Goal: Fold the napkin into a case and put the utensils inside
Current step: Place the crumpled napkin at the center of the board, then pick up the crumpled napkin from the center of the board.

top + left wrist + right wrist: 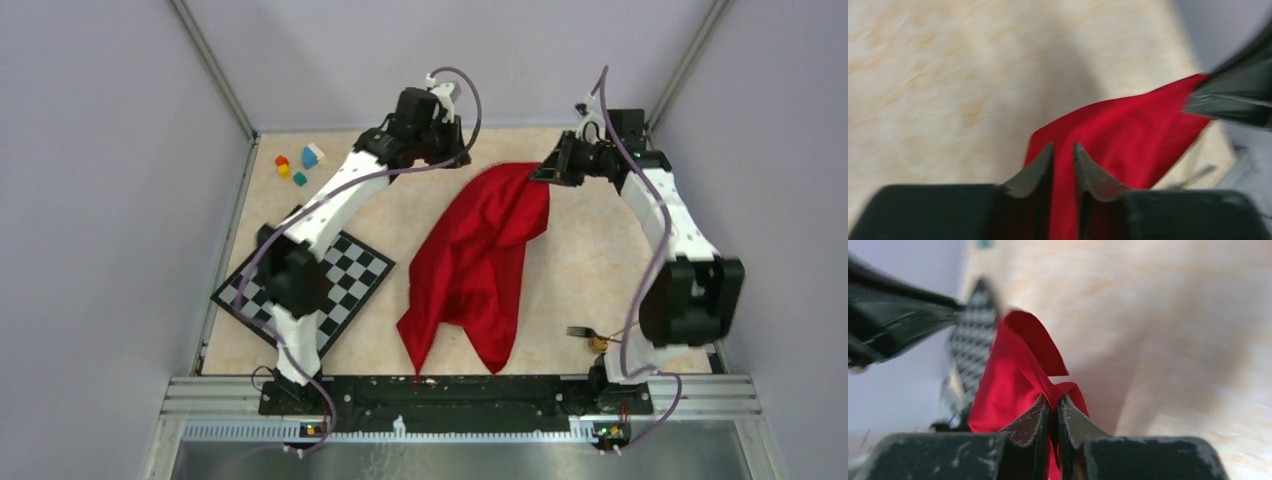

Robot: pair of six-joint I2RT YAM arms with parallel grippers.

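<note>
1. Step: opening out the napkin (480, 260). No fold made, no case yet.
2. Right claw (1054, 399): clamped on a napkin corner. The cloth hangs from it and trails down onto the desk (590, 250).
3. Left claw (1063, 147): jaws a crack apart with red cloth in the gap. Grip looks slack, can't confirm.
4. Fork (580, 331) and spoon (600, 343): on the desk, well apart from both claws.
5. Next, my read: left claw takes a firm pinch on its corner, both claws pull the edge taut, then lay the napkin flat.
</note>
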